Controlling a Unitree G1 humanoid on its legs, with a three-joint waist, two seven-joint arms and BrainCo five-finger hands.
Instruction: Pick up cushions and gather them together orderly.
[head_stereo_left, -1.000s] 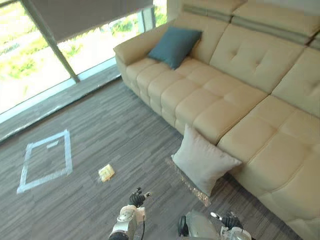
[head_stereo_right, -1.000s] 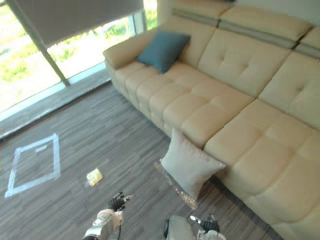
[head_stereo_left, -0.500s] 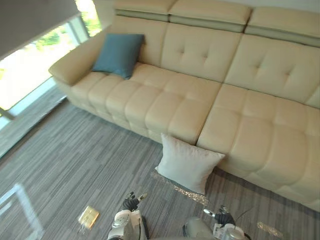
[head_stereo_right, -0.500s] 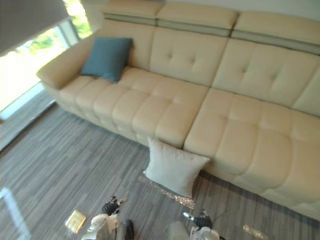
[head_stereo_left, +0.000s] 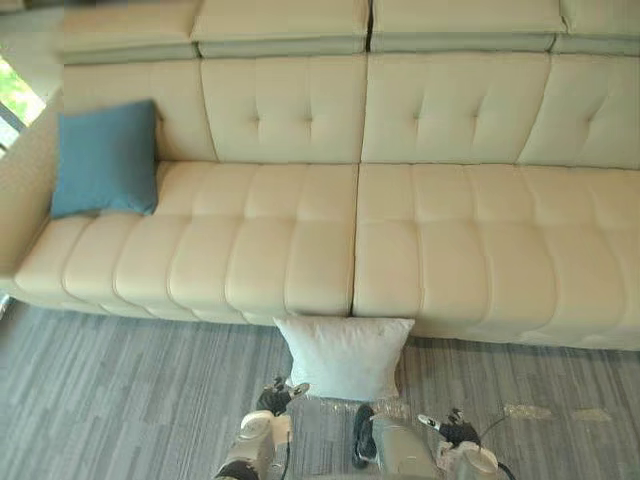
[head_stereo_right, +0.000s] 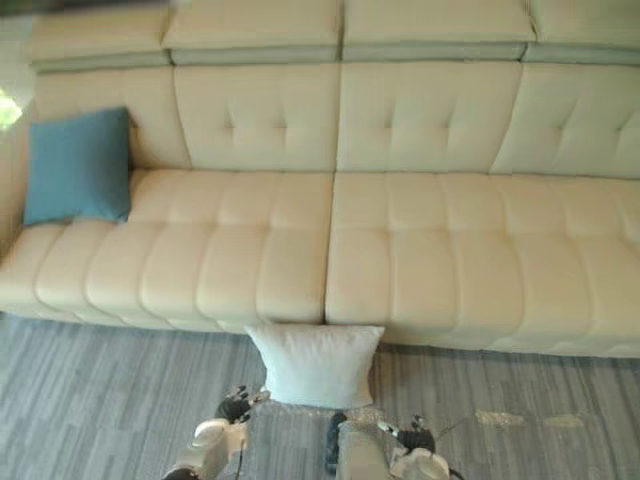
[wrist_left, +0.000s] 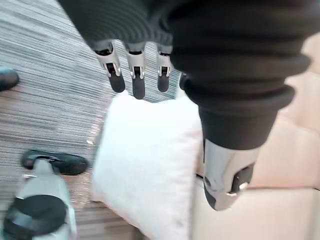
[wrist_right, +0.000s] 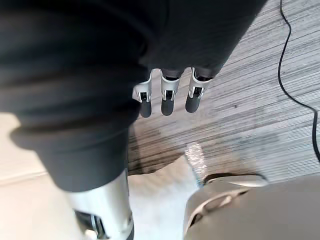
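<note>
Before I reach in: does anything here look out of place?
Yes: the white cushion is off the sofa, standing on the floor against its front, near the middle seam. The blue cushion sits on the seat at the far left end. The left hand and right hand are open, holding nothing.

Setting was a living room or lounge. A long cream sofa (head_stereo_left: 400, 250) with tufted back and headrests spanned the room. A blue cushion (head_stereo_left: 105, 158) sat at its left end. A white cushion (head_stereo_left: 345, 355) stood against its front on grey striped carpet (head_stereo_left: 100, 400).
</note>
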